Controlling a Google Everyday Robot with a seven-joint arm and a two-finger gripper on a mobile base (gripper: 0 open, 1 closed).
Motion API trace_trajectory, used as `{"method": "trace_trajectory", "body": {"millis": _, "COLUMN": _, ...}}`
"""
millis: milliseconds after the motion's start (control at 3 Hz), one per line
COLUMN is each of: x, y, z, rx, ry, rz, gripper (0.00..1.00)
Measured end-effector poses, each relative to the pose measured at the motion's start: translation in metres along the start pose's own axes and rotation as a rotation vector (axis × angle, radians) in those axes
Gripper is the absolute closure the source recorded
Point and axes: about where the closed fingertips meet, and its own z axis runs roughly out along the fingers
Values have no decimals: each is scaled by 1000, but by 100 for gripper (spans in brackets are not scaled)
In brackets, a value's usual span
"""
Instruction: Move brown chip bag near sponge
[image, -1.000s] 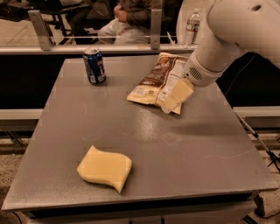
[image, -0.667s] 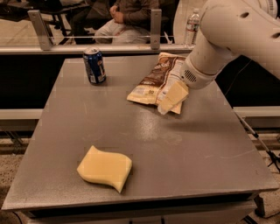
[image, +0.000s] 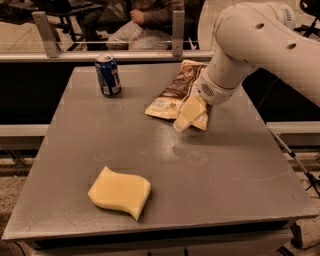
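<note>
The brown chip bag lies flat on the grey table at the back, right of centre, with its white label panel toward the front left. My gripper is low over the bag's front right corner, touching or just above it, with the white arm reaching in from the upper right. The sponge, a pale yellow wavy foam block, lies near the table's front left, well apart from the bag.
A blue soda can stands upright at the back left of the table. A glass barrier with metal posts runs behind the table, and a seated person is beyond it. The table's edges drop off on both sides.
My gripper has moved a little to the left and toward the front along the bag's right edge. The bag, can and sponge have not moved.
</note>
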Motion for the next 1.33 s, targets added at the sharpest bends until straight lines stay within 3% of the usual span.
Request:
{"method": "trace_trajectory", "body": {"millis": 333, "x": -2, "y": -1, "z": 7, "rx": 4, "ry": 15, "rz": -5, "gripper": 0}}
{"method": "trace_trajectory", "body": {"millis": 667, "x": -2, "y": -2, "z": 9, "rx": 3, "ry": 19, "rz": -8, "gripper": 16}}
{"method": "trace_trajectory", "body": {"millis": 1333, "x": -2, "y": 3, "z": -7, "rx": -4, "ry": -14, "rz": -39, "gripper": 62}}
